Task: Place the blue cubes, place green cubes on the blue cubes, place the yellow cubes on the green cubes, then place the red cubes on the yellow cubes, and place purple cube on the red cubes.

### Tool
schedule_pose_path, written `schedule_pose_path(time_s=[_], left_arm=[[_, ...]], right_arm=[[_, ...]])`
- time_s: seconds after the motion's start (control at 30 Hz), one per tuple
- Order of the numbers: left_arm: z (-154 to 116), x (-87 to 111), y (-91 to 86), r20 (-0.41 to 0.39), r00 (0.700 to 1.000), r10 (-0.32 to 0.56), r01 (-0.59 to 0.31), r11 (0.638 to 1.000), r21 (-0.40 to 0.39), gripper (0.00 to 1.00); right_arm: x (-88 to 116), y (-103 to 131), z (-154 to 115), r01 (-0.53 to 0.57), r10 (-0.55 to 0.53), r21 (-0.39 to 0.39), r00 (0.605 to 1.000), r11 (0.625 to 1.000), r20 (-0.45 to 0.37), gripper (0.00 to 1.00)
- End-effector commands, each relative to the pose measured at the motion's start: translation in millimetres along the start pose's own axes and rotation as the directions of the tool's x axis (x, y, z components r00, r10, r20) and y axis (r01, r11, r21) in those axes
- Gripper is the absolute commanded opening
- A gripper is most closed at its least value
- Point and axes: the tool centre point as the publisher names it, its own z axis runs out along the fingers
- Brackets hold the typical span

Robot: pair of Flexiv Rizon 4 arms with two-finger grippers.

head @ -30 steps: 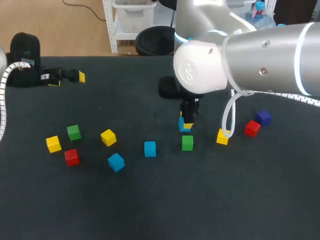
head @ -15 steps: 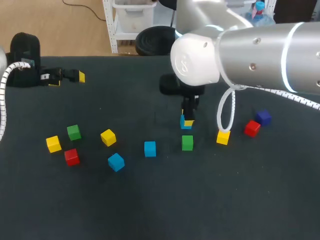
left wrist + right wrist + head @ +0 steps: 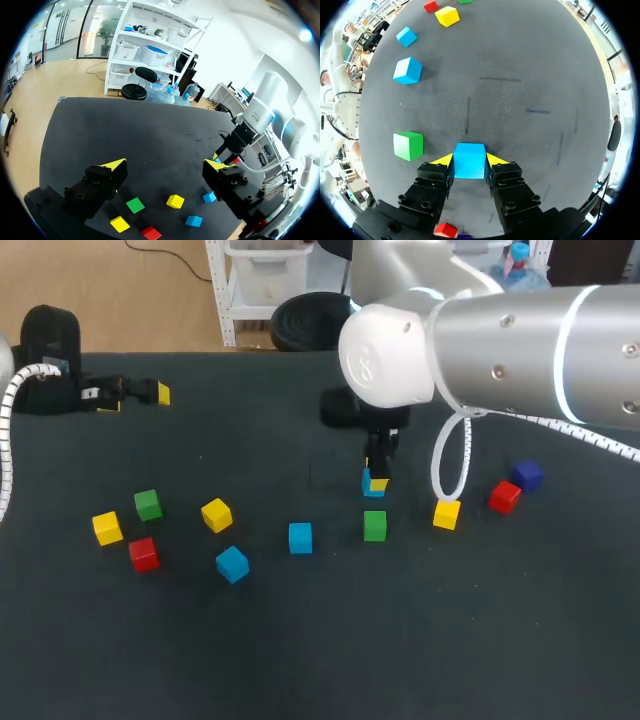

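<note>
Blue cube (image 3: 469, 162) sits clamped between the yellow tips of our right gripper (image 3: 469, 159). One finger lies flat against each of two opposite faces, so the jaws stand narrow, just the cube's width apart. In the head view the same cube (image 3: 370, 487) shows under the right gripper (image 3: 376, 478), near the middle of the table (image 3: 330, 640). We cannot tell whether it rests on the surface or hangs just above it.

We judge that the first step is in hand: laying the blue base, with nothing stacked yet. The next move, as we read it, calls for settling this cube flat, parting the fingers and lifting straight up so it is not dragged. It should leave room beside it for the other blues.

We take the held cube as the centre of the dial in the head view, with twelve toward the table's far edge:
- The green cube (image 3: 375, 526) lies near at 6 o'clock, close enough that we should mind it when releasing.
- The second blue cube (image 3: 300, 537) is at about 8 o'clock, and the third blue cube (image 3: 232, 563) lies farther out on much the same line.
- The yellow cube (image 3: 446, 514) lies at 4 o'clock.
- The red cube (image 3: 505, 496) and the purple cube (image 3: 527, 476) lie out at 3 o'clock.

Our left gripper (image 3: 140, 392) rests well apart at about 10 o'clock, by the far left of the table. In its own wrist view the left gripper (image 3: 167, 167) has its fingers spread wide with nothing between them
</note>
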Motion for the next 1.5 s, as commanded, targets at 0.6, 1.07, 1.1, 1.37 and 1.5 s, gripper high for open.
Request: schedule_pose_path(time_s=[0.6, 1.07, 1.1, 1.37, 1.5], left_arm=[[0, 0.0, 0.0, 0.0, 1.0, 0.0, 0.0, 1.0, 0.0, 1.0], [0, 0.0, 0.0, 0.0, 1.0, 0.0, 0.0, 1.0, 0.0, 1.0], [0, 0.0, 0.0, 0.0, 1.0, 0.0, 0.0, 1.0, 0.0, 1.0], [0, 0.0, 0.0, 0.0, 1.0, 0.0, 0.0, 1.0, 0.0, 1.0], [0, 0.0, 0.0, 0.0, 1.0, 0.0, 0.0, 1.0, 0.0, 1.0]], right_arm=[[0, -6, 8, -0.014, 0.014, -0.011, 1.0, 1.0, -0.005, 1.0], [1, -12, -3, -0.036, 0.036, -0.004, 0.999, 0.999, 0.005, 1.0], [2, -14, -5, -0.042, 0.042, 0.005, 0.999, 0.999, 0.012, 1.0], [14, -26, -30, -0.129, 0.127, 0.026, 0.989, 0.991, 0.077, 1.0], [22, -26, -48, -0.175, 0.168, 0.041, 0.977, 0.984, 0.128, 1.0]])
